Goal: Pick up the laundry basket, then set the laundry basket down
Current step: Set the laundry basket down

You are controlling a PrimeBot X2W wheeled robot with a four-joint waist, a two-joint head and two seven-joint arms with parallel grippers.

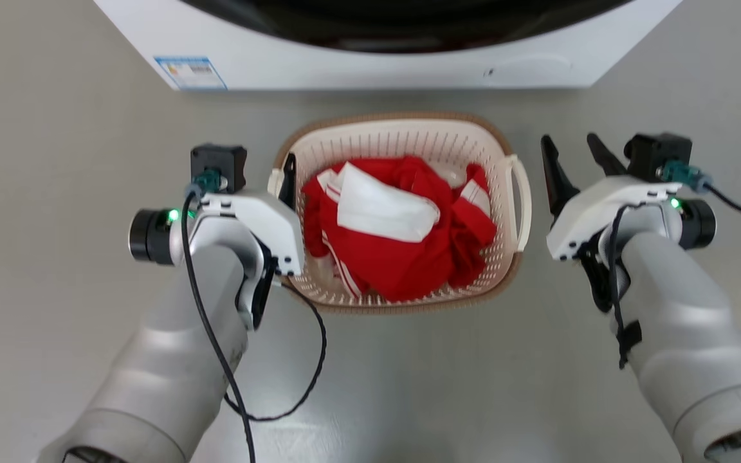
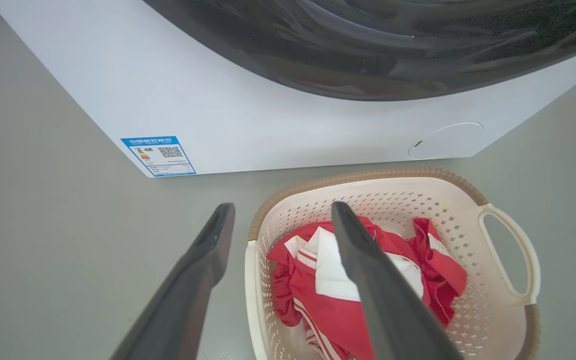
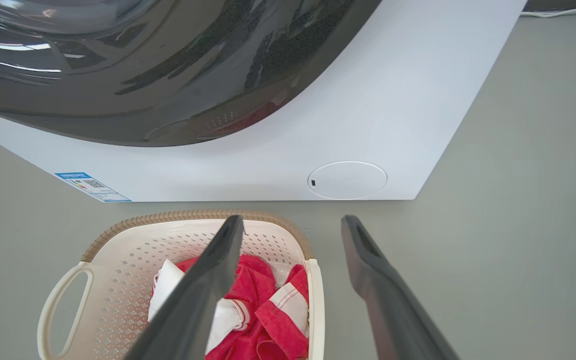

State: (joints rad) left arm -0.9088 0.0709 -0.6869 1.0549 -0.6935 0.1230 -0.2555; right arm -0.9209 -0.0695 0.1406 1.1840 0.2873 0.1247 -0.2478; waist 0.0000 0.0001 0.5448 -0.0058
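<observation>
**A:** What of the laundry basket (image 1: 396, 138) is hidden?

**B:** Its bottom is covered by a red and white garment (image 1: 402, 257). In the head view its left handle (image 2: 249, 290) is largely masked by the casing of the left gripper (image 2: 283, 206). Its near wall is cut off in both wrist views. It is seen standing on the grey floor (image 1: 55, 193).

**A:** And behind the basket?

**B:** A washer (image 1: 370, 64) is set just behind it, its upper part cropped away.

**A:** How are the pincers held?

**B:** The left gripper is spread wide astride the basket's left wall. One finger (image 2: 368, 260) is placed over the garment and the other outside the wall. Nothing is clamped, and contact with the rim cannot be made out. The right gripper (image 1: 568, 138) is likewise spread wide and empty. It is held just beside the basket's right handle (image 1: 521, 193), apart from it.
</observation>
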